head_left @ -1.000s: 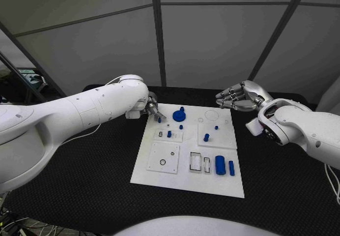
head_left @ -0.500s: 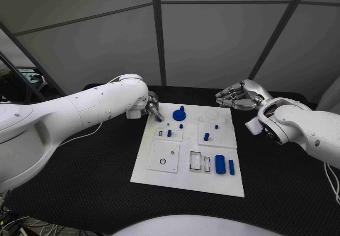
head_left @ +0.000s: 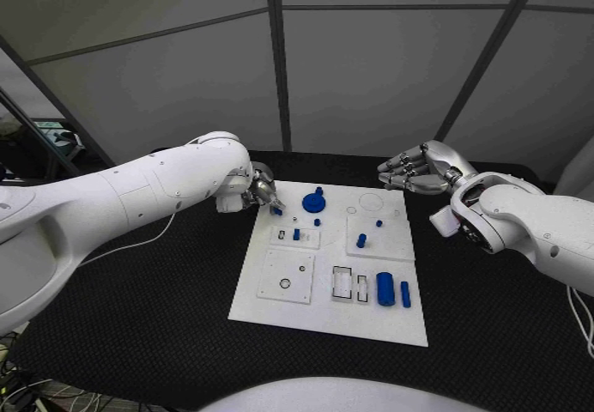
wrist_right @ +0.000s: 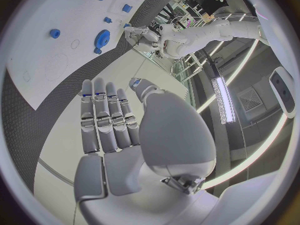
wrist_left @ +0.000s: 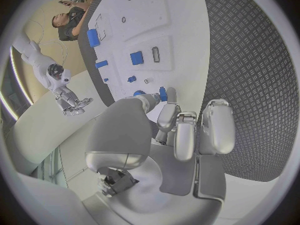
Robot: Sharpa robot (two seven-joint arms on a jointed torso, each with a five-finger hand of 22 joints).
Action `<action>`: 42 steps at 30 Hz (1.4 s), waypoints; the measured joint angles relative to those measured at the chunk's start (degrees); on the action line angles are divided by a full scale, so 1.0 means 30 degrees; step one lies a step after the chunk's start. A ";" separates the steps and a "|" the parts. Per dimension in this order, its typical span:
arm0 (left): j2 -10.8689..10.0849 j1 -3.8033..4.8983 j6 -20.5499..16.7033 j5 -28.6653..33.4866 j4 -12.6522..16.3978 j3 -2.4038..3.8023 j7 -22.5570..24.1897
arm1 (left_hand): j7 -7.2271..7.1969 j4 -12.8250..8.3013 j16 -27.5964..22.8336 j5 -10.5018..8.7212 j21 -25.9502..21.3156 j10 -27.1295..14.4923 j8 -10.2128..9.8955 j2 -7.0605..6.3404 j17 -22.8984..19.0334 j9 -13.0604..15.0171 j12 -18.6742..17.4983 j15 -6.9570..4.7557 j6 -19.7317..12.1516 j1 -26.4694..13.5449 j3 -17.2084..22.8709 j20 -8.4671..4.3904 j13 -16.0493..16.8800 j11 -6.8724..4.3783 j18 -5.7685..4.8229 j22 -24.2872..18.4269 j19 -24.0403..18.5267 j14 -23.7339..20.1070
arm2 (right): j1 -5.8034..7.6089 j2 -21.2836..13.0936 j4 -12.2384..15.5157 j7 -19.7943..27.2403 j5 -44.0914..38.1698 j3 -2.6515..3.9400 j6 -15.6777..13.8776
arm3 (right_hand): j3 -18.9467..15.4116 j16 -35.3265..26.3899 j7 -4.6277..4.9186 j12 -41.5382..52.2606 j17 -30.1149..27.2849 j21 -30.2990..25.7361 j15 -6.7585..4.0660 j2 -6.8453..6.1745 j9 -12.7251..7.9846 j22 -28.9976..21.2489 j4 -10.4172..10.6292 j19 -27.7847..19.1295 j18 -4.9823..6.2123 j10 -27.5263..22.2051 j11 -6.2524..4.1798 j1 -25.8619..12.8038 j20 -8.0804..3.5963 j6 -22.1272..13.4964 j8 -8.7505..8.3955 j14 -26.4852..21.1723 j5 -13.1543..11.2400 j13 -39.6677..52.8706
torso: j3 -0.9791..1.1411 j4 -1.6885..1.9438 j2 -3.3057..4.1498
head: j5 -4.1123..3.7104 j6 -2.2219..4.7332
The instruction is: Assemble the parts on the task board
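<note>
Lying flat in the middle of the black counter: one white task board, long edge running away from the robot.

Parts on the board:
- blue gear-like disc with an upright stub, far end, left of centre;
- small blue peg, just nearer than the disc;
- small blue peg, standing in the upper left inset plate;
- blue peg, on the right inset plate, with a smaller blue piece beyond it;
- blue cylinder, lying near the right edge;
- slim blue bar, just beside the cylinder, on its right.

Left hand: at the board's far left corner, fingers drawn together and pinching a small blue part at their tips, held just above the board's edge. In the left wrist view the board lies beyond the fingertips.

Right hand: above the counter past the board's far right corner, apart from the board. Fingers extended side by side, holding nothing; in the head view they look loosely curled.
</note>
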 measured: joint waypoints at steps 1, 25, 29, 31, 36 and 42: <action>-0.0192 0.0000 -0.0121 0.0163 0.0331 -0.0001 -0.0011 | -0.0030 -0.0166 0.0000 0.0000 0.0001 0.0000 0.0001 -0.0062 0.0000 0.0054 0.0000 0.0000 -0.0030 -0.0175 0.0259 -0.0001 0.0004 0.0000 0.0000 0.0000 0.0000 0.0000 | 0.0000 -0.0001 -0.0002 0.0000 0.0000 0.0000 0.0002 | 0.0000 0.0000 0.0000 0.0000 0.0000 0.0000 0.0000 0.0000 -0.0001 0.0000 0.0000 0.0000 -0.0001 0.0000 0.0000 0.0000 0.0000 0.0000 0.0000 0.0000 0.0000 0.0001 | 0.0000 0.0004 -0.0007 | -0.0007 0.0002; -0.3351 -0.1079 -0.4418 -0.0548 0.6461 -0.0057 -0.1147 | -0.0059 -0.0935 0.0000 -0.0162 -0.0073 0.0207 0.0300 -0.0468 -0.0001 0.0358 -0.0003 0.0001 -0.0060 -0.0821 0.1139 0.0000 -0.0049 -0.0074 -0.0001 -0.0001 0.0001 0.0000 | -0.0003 -0.0015 -0.0210 0.0000 0.0001 -0.0001 0.0052 | 0.0000 0.0000 0.0000 0.0000 -0.0021 0.0000 0.0070 -0.0001 0.0000 -0.0017 0.0000 0.0000 -0.0001 0.0001 0.0000 0.0001 0.0000 0.0000 0.0000 -0.0070 0.0000 0.0001 | -0.0011 0.0170 -0.0112 | 0.0049 -0.0211; -0.3367 -0.1219 -0.4696 -0.0999 0.6719 -0.0058 -0.1316 | -0.0105 -0.0937 0.0000 -0.0163 -0.0073 0.0239 0.0368 -0.0497 -0.0002 0.0397 -0.0004 0.0001 -0.0013 -0.0998 0.1141 0.0000 -0.0076 -0.0098 0.0001 0.0000 0.0001 0.0000 | -0.0006 -0.0001 -0.0220 0.0001 0.0002 -0.0002 0.0060 | 0.0000 0.0000 0.0000 0.0000 -0.0020 0.0000 0.0070 0.0000 0.0000 -0.0017 0.0000 0.0000 -0.0001 0.0001 -0.0001 0.0001 0.0000 0.0000 0.0000 -0.0070 -0.0001 0.0000 | -0.0011 0.0170 -0.0095 | 0.0106 -0.0227; -0.3371 -0.1264 -0.4799 -0.1258 0.6823 -0.0058 -0.1415 | -0.0139 -0.0939 0.0000 -0.0163 -0.0073 0.0246 0.0368 -0.0522 -0.0002 0.0402 -0.0004 0.0001 0.0023 -0.1019 0.1142 0.0000 -0.0076 -0.0099 0.0001 -0.0001 0.0001 -0.0001 | -0.0008 0.0003 -0.0221 0.0001 0.0002 -0.0005 0.0064 | 0.0000 0.0000 0.0000 0.0000 -0.0020 0.0000 0.0070 -0.0001 0.0000 -0.0017 0.0000 -0.0001 -0.0001 0.0001 -0.0001 0.0001 0.0000 0.0000 0.0000 -0.0070 -0.0001 0.0000 | -0.0009 0.0167 -0.0088 | 0.0110 -0.0234; -0.3352 -0.1329 -0.4865 -0.1769 0.6978 -0.0058 -0.1626 | -0.0202 -0.1055 0.0001 -0.0221 -0.0073 0.0293 0.0485 -0.0620 -0.0001 0.0435 -0.0004 0.0001 0.0090 -0.1118 0.1259 -0.0074 -0.0064 -0.0135 0.0000 -0.0001 0.0076 -0.0001 | -0.0008 -0.0003 -0.0220 0.0003 0.0002 -0.0005 0.0071 | 0.0000 0.0000 0.0000 0.0000 -0.0020 0.0000 0.0070 -0.0001 0.0000 -0.0016 0.0000 0.0000 -0.0001 0.0001 0.0000 0.0001 -0.0001 0.0000 0.0000 -0.0070 -0.0001 0.0000 | -0.0007 0.0135 -0.0075 | 0.0092 -0.0275; -0.3278 -0.1390 -0.4826 -0.2181 0.7067 -0.0058 -0.1835 | -0.0209 -0.1244 0.0001 -0.0236 -0.0073 0.0336 0.0489 -0.0723 -0.0002 0.0491 -0.0005 0.0001 0.0158 -0.1222 0.1319 -0.0074 -0.0023 -0.0139 0.0000 -0.0001 0.0076 -0.0001 | -0.0009 -0.0016 -0.0204 0.0006 0.0003 -0.0005 0.0075 | 0.0000 0.0000 0.0000 0.0000 -0.0018 0.0000 0.0070 -0.0001 0.0000 -0.0016 0.0000 -0.0001 -0.0001 0.0001 -0.0001 0.0001 -0.0001 0.0000 0.0000 -0.0069 -0.0001 0.0000 | -0.0002 0.0132 -0.0075 | 0.0059 -0.0324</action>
